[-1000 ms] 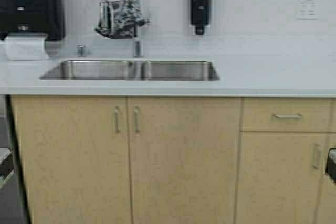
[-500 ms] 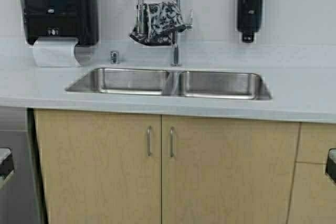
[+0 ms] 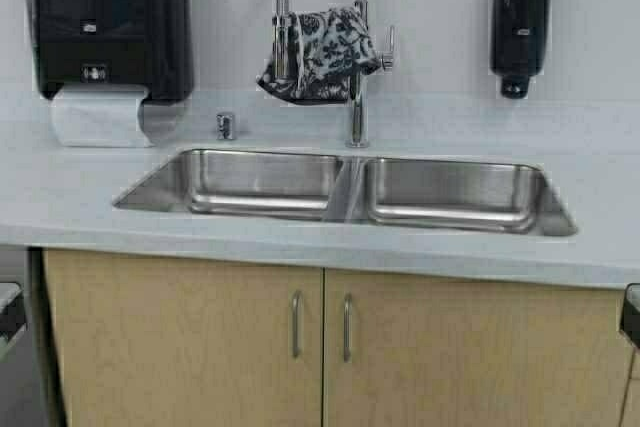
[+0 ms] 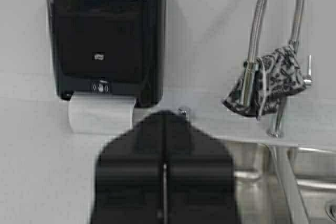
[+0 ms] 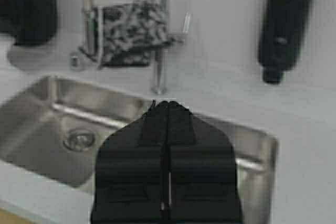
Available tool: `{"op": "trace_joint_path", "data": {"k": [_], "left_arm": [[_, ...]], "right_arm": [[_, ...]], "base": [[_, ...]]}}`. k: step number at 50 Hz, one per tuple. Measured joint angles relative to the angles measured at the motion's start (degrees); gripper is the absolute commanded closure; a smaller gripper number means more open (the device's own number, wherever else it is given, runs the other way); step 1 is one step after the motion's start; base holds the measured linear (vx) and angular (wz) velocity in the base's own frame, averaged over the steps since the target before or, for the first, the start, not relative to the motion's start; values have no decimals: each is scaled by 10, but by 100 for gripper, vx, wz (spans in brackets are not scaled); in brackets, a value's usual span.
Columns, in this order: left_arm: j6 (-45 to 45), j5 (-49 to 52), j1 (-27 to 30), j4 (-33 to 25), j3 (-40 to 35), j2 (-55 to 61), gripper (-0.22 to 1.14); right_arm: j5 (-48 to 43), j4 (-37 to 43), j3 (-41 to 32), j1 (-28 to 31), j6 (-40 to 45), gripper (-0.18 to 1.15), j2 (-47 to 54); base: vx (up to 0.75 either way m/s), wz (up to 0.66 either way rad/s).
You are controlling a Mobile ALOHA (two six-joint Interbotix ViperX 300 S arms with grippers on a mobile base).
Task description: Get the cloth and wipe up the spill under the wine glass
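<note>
Base has driven closer to the sink; scene shifted, nothing on the counter moved.
Cloth (image 3: pixel 318 55) hangs over the faucet (image 3: pixel 356 97), now nearer reach. Left gripper (image 4: pixel 164 169) and right gripper (image 5: pixel 167 153) both closed, empty. Wine glass not in view.

Each wrist view shows a matte black hand, left hand (image 4: pixel 164 124) and right hand (image 5: pixel 168 111), built of two broad blocky halves tapering to a point, split by a thin central seam.

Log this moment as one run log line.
cloth: draped on faucet | left pincer: shut | right pincer: shut | wine glass: unseen
</note>
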Motion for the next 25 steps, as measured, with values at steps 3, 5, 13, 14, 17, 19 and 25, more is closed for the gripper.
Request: {"op": "trace_joint_path", "data": {"k": [3,5,13,14,17,19,25], "left_arm": [[0,7,0,0,4,-18,89],[0,11,0,0,6,-27,89],[0,14,-1,0,11,-44,89],[0,15,-1,0,11,-44,89],[-1,14,-1,0,12,-44,89],[0,14,0,0,12,-45,89],[2,15,-1,0,12,-48,89]], "right_arm": [[7,-2,-18,25,0,92,8],[8,-2,-30,41,1,92,16],[9,-2,-57,97,2,92,58],[10,-2,-60,103,2,92,67],[6,-2,-68,120,1,92,93],[1,-3,-72,125,0,92,112],[-39,-4,-76,133,-2,92,170]], "base": [[35,-1],[34,0],[32,-2],[29,-4],[27,-4],[25,-2],[23,1]]}}
